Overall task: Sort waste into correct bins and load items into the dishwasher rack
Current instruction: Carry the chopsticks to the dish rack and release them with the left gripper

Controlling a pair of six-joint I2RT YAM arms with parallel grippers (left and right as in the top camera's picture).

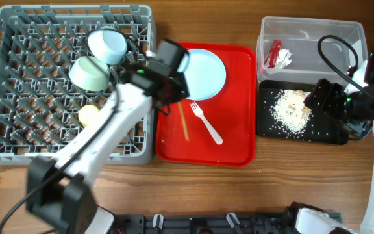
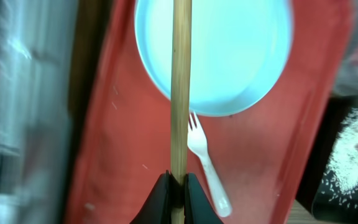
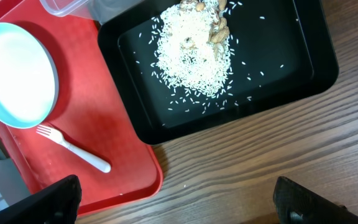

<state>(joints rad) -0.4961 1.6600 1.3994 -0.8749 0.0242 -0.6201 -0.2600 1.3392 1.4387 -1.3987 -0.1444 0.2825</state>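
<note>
chopsticks [image 2: 180, 93] were gripped near the middle between the closed fingers of the left gripper [image 2: 178, 186], lifted above the red tray [image 2: 123, 155], where the plate [image 2: 229, 56] and the fork [image 2: 204, 162] were lying. the loading step was judged to be in hand. next, the chopsticks would need to be carried to the dishwasher rack [image 1: 18, 130], just beside that tray, and released there. the right gripper [image 3: 179, 202] was seen wide open and empty, off the tray's other side.
</note>
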